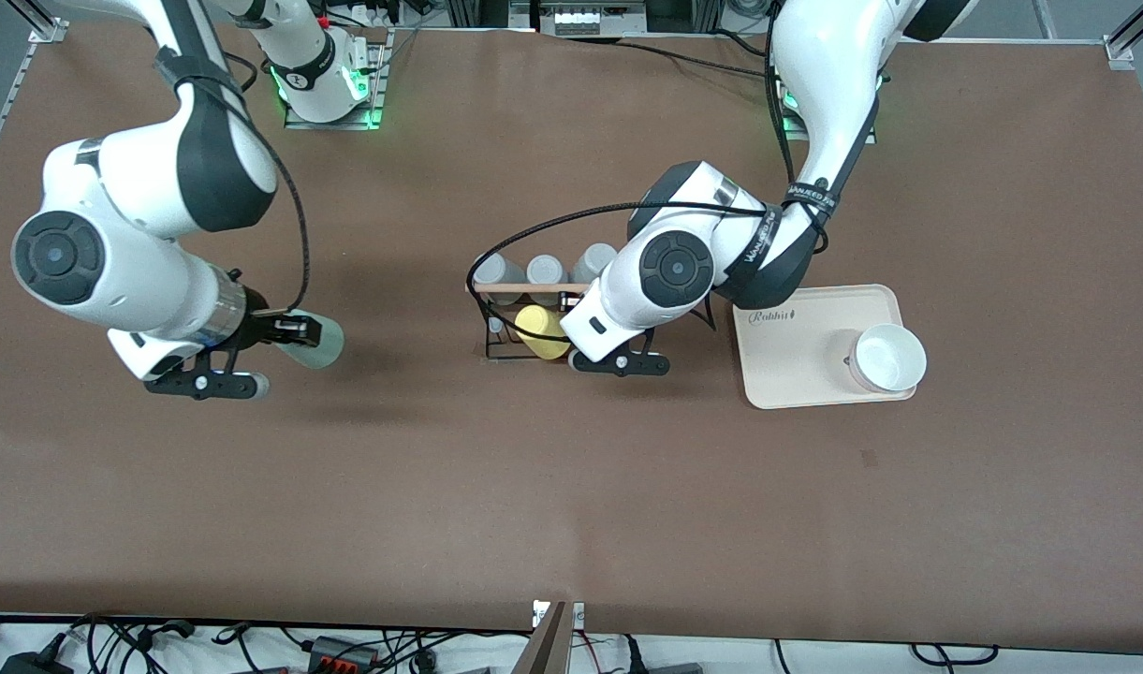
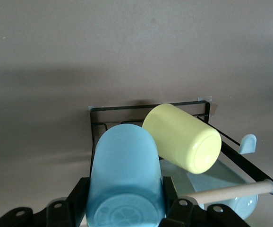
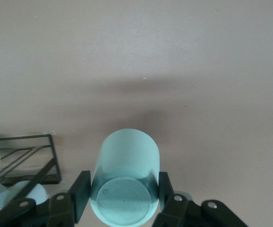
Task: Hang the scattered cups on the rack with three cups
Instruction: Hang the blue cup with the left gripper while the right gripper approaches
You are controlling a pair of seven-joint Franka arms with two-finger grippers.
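Note:
My left gripper is shut on the light blue cup, which lies sideways with its base toward the wrist, at the rack. In the front view my own hand hides that cup. The rack is black wire with a wooden rod across its top. My right gripper is shut on the sage-green cup, also sideways, over bare table toward the right arm's end. In the right wrist view the fingers clamp the cup near its base.
A yellow cup sits tilted on the rack, right beside the blue cup. Three grey cups hang on the rack's side farther from the front camera. A cream tray with a white cup lies toward the left arm's end.

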